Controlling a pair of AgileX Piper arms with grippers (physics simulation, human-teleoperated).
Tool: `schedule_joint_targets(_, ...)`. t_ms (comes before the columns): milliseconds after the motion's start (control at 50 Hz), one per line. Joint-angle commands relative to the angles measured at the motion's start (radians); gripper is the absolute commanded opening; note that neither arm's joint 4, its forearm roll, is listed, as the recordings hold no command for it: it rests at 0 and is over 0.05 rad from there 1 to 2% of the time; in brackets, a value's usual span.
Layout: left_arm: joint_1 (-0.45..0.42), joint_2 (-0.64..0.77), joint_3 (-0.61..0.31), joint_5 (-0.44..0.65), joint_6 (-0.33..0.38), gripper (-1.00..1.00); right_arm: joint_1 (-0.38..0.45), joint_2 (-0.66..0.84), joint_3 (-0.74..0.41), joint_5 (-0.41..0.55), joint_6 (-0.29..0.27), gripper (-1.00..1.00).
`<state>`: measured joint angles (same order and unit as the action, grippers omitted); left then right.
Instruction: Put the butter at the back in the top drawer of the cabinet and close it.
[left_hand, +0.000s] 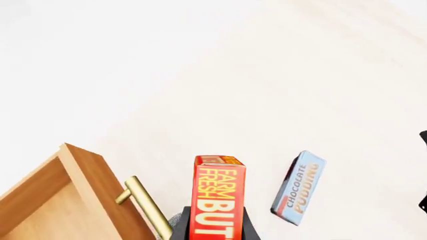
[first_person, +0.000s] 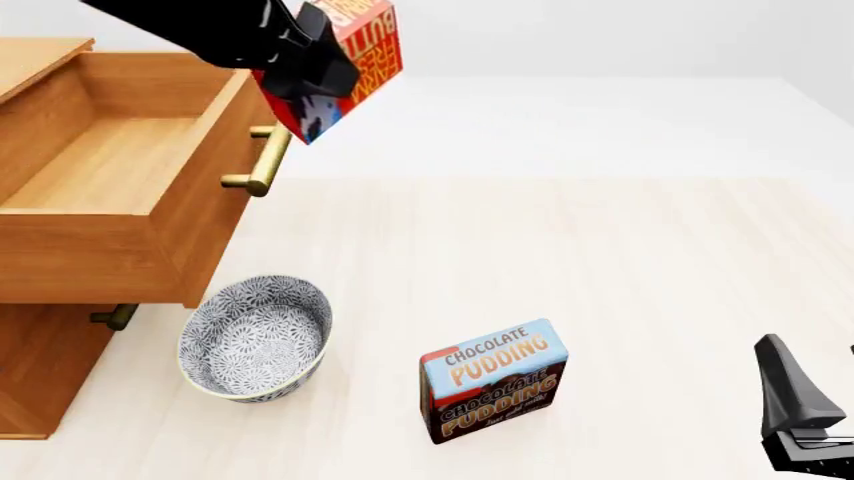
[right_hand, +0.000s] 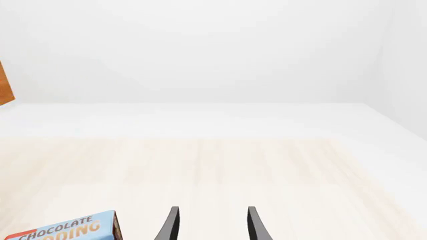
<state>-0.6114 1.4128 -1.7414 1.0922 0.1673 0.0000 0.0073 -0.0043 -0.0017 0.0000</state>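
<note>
1. Left arm (first_person: 187, 25): a glossy black, smooth casing is showing, ending in a blocky black left gripper (first_person: 310, 75).
2. Right gripper (right_hand: 210, 225): two thin, black, tapering fingers (right_hand: 171, 225) are showing.
3. Right gripper, front view: an angular matte-black body is showing.

Pale wood-grain tabletop (first_person: 641, 270), plain white wall (right_hand: 213, 50) behind, even light.
</note>
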Motion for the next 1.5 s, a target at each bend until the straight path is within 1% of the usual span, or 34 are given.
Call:
schedule_joint_targets(20, 0.045, -0.052, -0.018, 0.026, 0.034, -1.00, 0.000, 0.000, 0.000, 0.000, 0.000, 1.00)
schedule_joint_targets(240, 0.082, -0.083, -0.029, 0.055, 0.043, -1.00, 0.000, 0.000, 0.000, 0.000, 0.000, 1.00)
schedule_joint_targets(320, 0.076, -0.075, -0.039, 0.072, 0.029, -1.00, 0.000, 0.000, 0.000, 0.000, 0.000, 1.00)
schedule_joint_targets(460, 0.110, -0.094, -0.049, 0.102, 0.031, -1.00, 0.000, 0.000, 0.000, 0.000, 0.000, 1.00)
schedule_joint_targets(560, 0.139, -0.112, -0.038, 0.116, 0.036, -1.00, 0.000, 0.000, 0.000, 0.000, 0.000, 1.00)
schedule_joint_targets(680, 0.159, -0.119, -0.035, 0.127, 0.023, -1.00, 0.000, 0.000, 0.000, 0.000, 0.000, 1.00)
schedule_joint_targets(840, 0.217, -0.157, 0.011, 0.127, 0.033, -1.00, 0.000, 0.000, 0.000, 0.000, 0.000, 1.00)
schedule_joint_targets(1000, 0.248, -0.165, 0.034, 0.127, 0.032, -1.00, 0.000, 0.000, 0.000, 0.000, 0.000, 1.00)
schedule_joint_targets(1040, 0.277, -0.173, 0.054, 0.127, 0.043, -1.00, 0.000, 0.000, 0.000, 0.000, 0.000, 1.00)
schedule_joint_targets(1140, 0.297, -0.166, 0.051, 0.128, 0.030, -1.00, 0.000, 0.000, 0.000, 0.000, 0.000, 1.00)
schedule_joint_targets(1260, 0.346, -0.185, 0.074, 0.128, 0.045, -1.00, 0.000, 0.000, 0.000, 0.000, 0.000, 1.00)
schedule_joint_targets(1320, 0.354, -0.181, 0.074, 0.128, 0.042, -1.00, 0.000, 0.000, 0.000, 0.000, 0.000, 1.00)
schedule_joint_targets(1420, 0.402, -0.199, 0.092, 0.128, 0.061, -1.00, 0.000, 0.000, 0.000, 0.000, 0.000, 1.00)
schedule_joint_targets(1500, 0.416, -0.196, 0.091, 0.128, 0.057, -1.00, 0.000, 0.000, 0.000, 0.000, 0.000, 1.00)
